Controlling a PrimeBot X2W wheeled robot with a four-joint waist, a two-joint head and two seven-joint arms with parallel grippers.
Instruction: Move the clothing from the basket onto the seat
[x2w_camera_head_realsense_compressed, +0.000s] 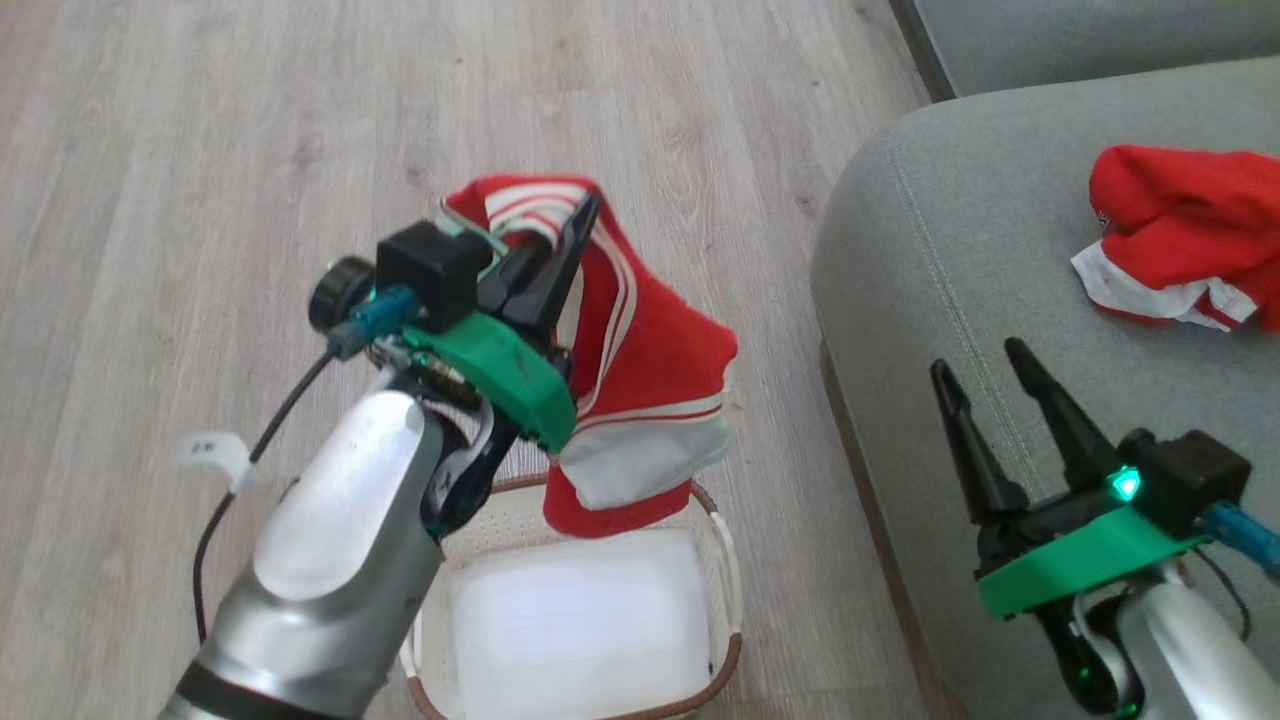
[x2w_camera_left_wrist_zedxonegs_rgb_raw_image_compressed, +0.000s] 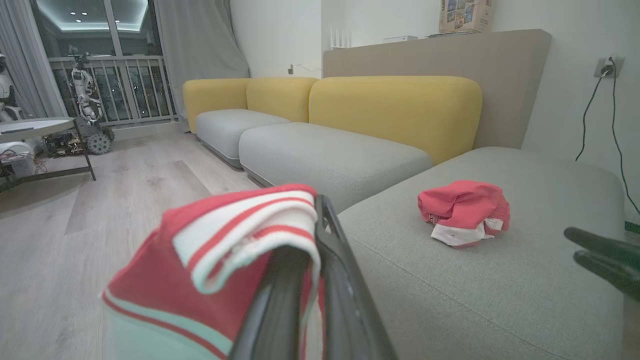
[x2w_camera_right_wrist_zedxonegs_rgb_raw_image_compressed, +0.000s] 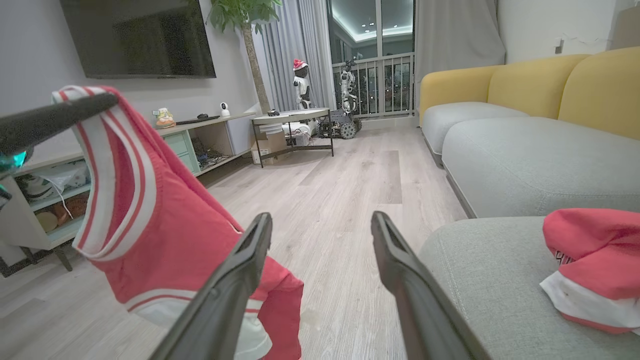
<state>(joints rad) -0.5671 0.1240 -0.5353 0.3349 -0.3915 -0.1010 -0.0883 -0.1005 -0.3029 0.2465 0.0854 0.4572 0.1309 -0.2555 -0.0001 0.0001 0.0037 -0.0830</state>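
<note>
My left gripper (x2w_camera_head_realsense_compressed: 580, 215) is shut on a red garment with white stripes (x2w_camera_head_realsense_compressed: 640, 370), which hangs from its fingertips above the white basket (x2w_camera_head_realsense_compressed: 725, 560). In the left wrist view the striped cloth (x2w_camera_left_wrist_zedxonegs_rgb_raw_image_compressed: 225, 240) drapes over my closed fingers (x2w_camera_left_wrist_zedxonegs_rgb_raw_image_compressed: 325, 280). A second red garment (x2w_camera_head_realsense_compressed: 1180, 235) lies crumpled on the grey-green seat (x2w_camera_head_realsense_compressed: 930, 260), and shows in the left wrist view too (x2w_camera_left_wrist_zedxonegs_rgb_raw_image_compressed: 462, 210). My right gripper (x2w_camera_head_realsense_compressed: 985, 365) stands open over the seat's front edge, holding nothing; its fingers (x2w_camera_right_wrist_zedxonegs_rgb_raw_image_compressed: 235, 285) spread wide in the right wrist view, with the hanging garment (x2w_camera_right_wrist_zedxonegs_rgb_raw_image_compressed: 165, 220) to the left.
The basket holds a pale white liner or bottom (x2w_camera_head_realsense_compressed: 580, 620). Wooden floor (x2w_camera_head_realsense_compressed: 250, 150) stretches to the left and ahead. Yellow-backed sofa sections (x2w_camera_left_wrist_zedxonegs_rgb_raw_image_compressed: 395, 107) lie beyond the seat. A TV stand (x2w_camera_right_wrist_zedxonegs_rgb_raw_image_compressed: 200, 140) and a small table (x2w_camera_right_wrist_zedxonegs_rgb_raw_image_compressed: 292, 120) stand across the room.
</note>
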